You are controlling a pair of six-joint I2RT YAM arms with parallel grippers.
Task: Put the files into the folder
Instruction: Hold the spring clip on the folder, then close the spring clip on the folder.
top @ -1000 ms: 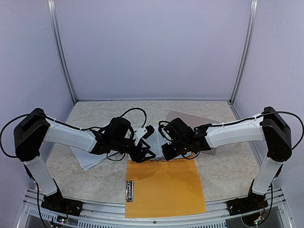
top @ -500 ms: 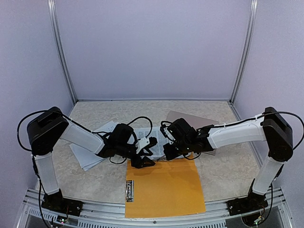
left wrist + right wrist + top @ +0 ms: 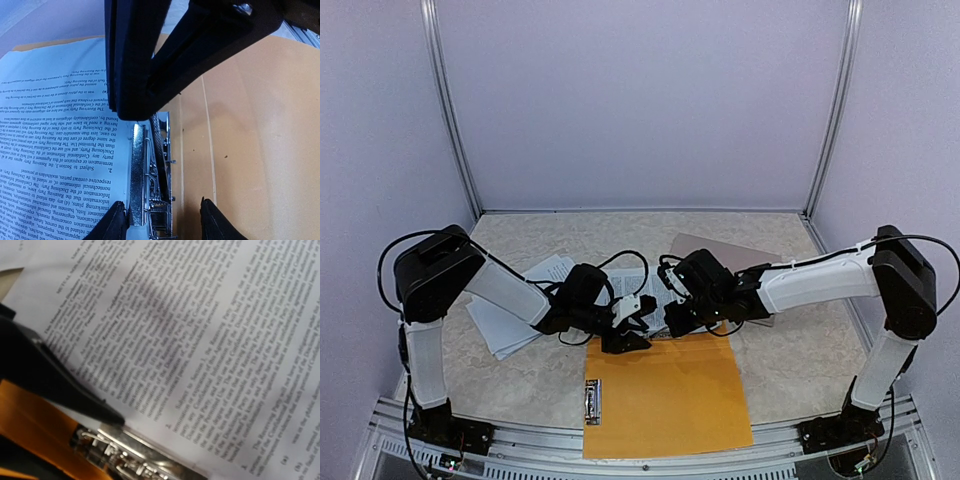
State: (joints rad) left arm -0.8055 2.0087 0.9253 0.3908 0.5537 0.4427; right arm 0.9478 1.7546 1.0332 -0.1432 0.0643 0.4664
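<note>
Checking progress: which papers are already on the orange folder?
The sheet at the folder's far edge, beside the clip; the other pile lies on the table to the left, off the folder.

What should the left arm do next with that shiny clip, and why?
Probably close the left tool onto the metal clip, to work it. Its fingers straddle the clip on the orange folder without gripping yet, and the printed sheet lies with its edge against the clip, seemingly not fastened.
</note>
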